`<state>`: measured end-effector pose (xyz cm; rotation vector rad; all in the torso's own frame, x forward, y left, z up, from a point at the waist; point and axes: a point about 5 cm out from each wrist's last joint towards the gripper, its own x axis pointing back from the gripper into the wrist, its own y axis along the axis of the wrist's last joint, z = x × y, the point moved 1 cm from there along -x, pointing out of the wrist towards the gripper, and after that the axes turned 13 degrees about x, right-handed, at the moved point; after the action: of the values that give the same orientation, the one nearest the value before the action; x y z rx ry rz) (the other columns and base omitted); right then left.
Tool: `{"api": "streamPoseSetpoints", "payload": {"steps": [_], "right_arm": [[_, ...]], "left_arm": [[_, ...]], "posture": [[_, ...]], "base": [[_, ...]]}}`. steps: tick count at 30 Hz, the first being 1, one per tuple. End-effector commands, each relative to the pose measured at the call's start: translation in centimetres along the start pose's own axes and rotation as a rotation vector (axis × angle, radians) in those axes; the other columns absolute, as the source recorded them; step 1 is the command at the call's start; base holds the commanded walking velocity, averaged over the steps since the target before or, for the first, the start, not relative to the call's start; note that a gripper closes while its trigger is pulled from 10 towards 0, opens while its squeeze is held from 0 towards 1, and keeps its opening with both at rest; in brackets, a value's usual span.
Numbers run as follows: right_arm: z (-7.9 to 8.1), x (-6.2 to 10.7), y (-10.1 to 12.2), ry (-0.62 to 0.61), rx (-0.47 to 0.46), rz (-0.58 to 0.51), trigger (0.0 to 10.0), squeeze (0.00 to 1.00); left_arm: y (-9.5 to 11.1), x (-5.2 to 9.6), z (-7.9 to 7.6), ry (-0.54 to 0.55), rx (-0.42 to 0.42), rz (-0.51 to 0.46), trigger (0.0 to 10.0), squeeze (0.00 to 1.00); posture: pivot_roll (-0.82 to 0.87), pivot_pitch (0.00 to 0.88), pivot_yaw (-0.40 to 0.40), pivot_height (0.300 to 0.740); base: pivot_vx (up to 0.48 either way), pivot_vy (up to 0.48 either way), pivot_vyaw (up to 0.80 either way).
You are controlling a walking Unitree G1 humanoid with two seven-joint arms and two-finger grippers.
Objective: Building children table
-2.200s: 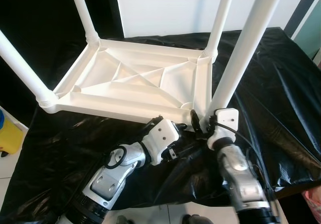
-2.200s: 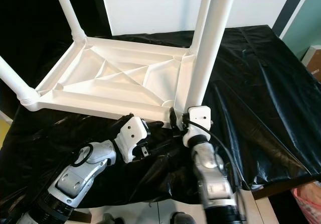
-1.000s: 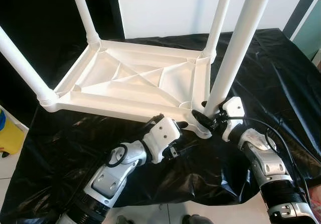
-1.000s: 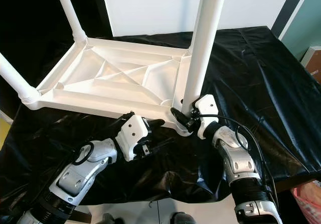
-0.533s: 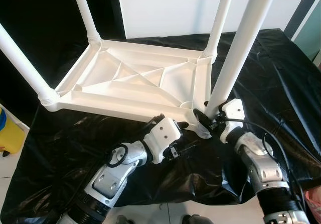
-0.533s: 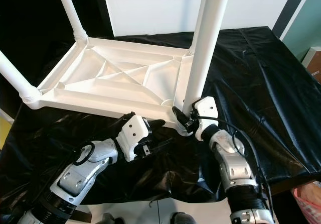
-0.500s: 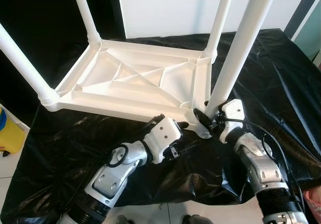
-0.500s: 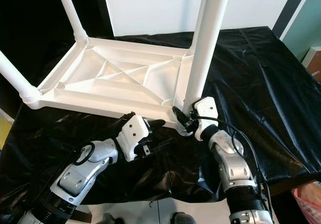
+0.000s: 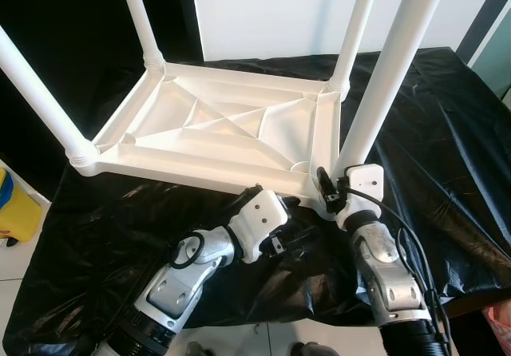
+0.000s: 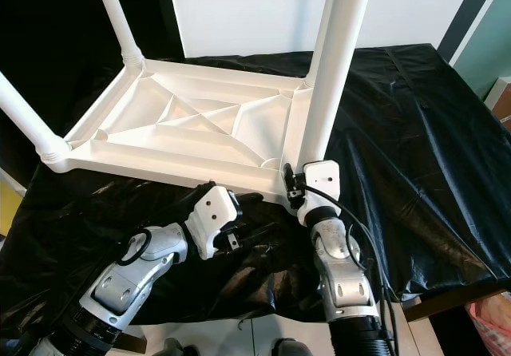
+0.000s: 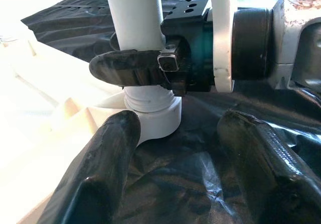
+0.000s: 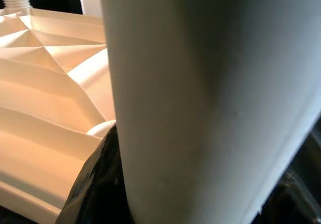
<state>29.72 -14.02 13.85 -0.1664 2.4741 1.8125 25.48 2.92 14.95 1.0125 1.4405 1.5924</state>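
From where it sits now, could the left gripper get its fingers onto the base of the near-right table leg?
Probably not cleanly. The left gripper is open and faces the near-right leg at its socket, with only black sheet between. But the right gripper already clamps that base, leaving little free surface.

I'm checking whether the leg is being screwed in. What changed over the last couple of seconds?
The right gripper, clamped on the near-right leg at its base, swung its wrist out to the right a second ago and has now come back in front of the leg, as at the start. The left gripper stayed by the tabletop edge, fingers open. The table stayed upside down on the black sheet.
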Motion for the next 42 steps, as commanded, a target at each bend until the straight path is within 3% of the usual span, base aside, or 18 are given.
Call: {"api": "streamPoseSetpoints", "payload": {"steps": [1, 6, 12, 13, 17, 24, 25, 29, 30, 35, 36, 38, 39, 42], "right_arm": [[1.0, 1.0, -2.1, -0.066, 0.004, 0.146, 10.0, 0.00], [3.0, 1.3, -1.5, -0.056, -0.023, 0.162, 10.0, 0.00], [1.9, 1.1, -1.2, -0.116, -0.025, 0.155, 10.0, 0.00], [1.8, 1.1, -1.0, -0.097, -0.044, 0.139, 10.0, 1.00], [1.7, 1.0, -0.8, -0.096, -0.045, 0.124, 10.0, 1.00], [0.0, 1.0, -0.2, -0.106, -0.043, 0.051, 10.0, 1.00], [-0.3, 1.1, -0.2, -0.109, -0.042, 0.046, 10.0, 0.67], [-1.0, 2.1, 0.2, -0.114, -0.029, -0.014, 10.0, 0.71], [-1.1, 2.5, 0.2, -0.105, -0.030, -0.026, 10.0, 1.00], [-1.0, 3.9, 0.4, -0.040, -0.012, -0.061, 10.0, 1.00], [-0.9, 4.4, 0.4, -0.006, 0.005, -0.073, 10.0, 0.39], [-0.9, 4.8, 0.3, 0.016, 0.016, -0.079, 10.0, 0.39], [-1.0, 5.2, 0.2, 0.029, 0.029, -0.078, 10.0, 0.00], [-1.0, 5.8, -0.1, 0.055, 0.047, -0.075, 10.0, 0.00]], "left_arm": [[-0.3, 0.0, -0.4, -0.022, -0.002, 0.015, 10.0, 0.00], [-0.4, 0.0, -0.4, -0.017, -0.001, 0.013, 10.0, 0.00], [-0.3, -0.1, -0.4, -0.017, -0.003, 0.011, 10.0, 0.00], [-0.3, -0.1, -0.4, -0.017, -0.004, 0.009, 10.0, 0.00], [-0.3, -0.2, -0.3, -0.017, -0.005, 0.009, 10.0, 0.00], [-0.2, 0.2, 0.3, 0.009, -0.009, 0.010, 10.0, 0.00], [-0.2, 0.3, 0.4, 0.014, -0.011, 0.011, 10.0, 0.00], [-0.2, 0.7, 1.1, 0.040, -0.019, 0.017, 10.0, 0.00], [-0.2, 0.9, 1.4, 0.052, -0.024, 0.019, 10.0, 0.00], [-0.1, 1.8, 3.0, 0.105, -0.045, 0.031, 10.0, 0.00], [0.0, 2.3, 4.0, 0.135, -0.057, 0.037, 10.0, 0.00], [0.2, 2.6, 4.6, 0.154, -0.065, 0.041, 10.0, 0.00], [0.3, 3.0, 5.3, 0.176, -0.077, 0.045, 10.0, 0.00], [0.5, 3.7, 6.4, 0.208, -0.095, 0.054, 10.0, 0.00]], "posture": [[-0.11, 0.100, 0.008, 0.740], [-0.11, 0.099, 0.007, 0.740], [-0.12, 0.092, 0.005, 0.740], [-0.12, 0.090, 0.004, 0.740], [-0.12, 0.089, 0.004, 0.740], [-0.12, 0.093, 0.000, 0.740], [-0.12, 0.094, -0.001, 0.740], [-0.11, 0.100, -0.003, 0.740], [-0.11, 0.101, -0.003, 0.740], [-0.12, 0.112, 0.003, 0.740], [-0.12, 0.116, 0.007, 0.740], [-0.12, 0.116, 0.007, 0.740], [-0.12, 0.120, 0.010, 0.740], [-0.13, 0.125, 0.020, 0.740]], "base": [[0.000, 0.000, 0.00], [0.000, 0.000, 0.00], [0.000, 0.000, 0.00], [0.000, 0.000, 0.00], [0.000, 0.000, 0.00], [0.000, 0.000, 0.00], [0.000, 0.000, 0.00], [0.000, 0.000, 0.00], [0.000, 0.000, 0.00], [0.000, 0.000, 0.00], [0.000, 0.000, 0.00], [0.000, 0.000, 0.00], [0.000, 0.000, 0.00], [0.000, 0.000, 0.00]]}}
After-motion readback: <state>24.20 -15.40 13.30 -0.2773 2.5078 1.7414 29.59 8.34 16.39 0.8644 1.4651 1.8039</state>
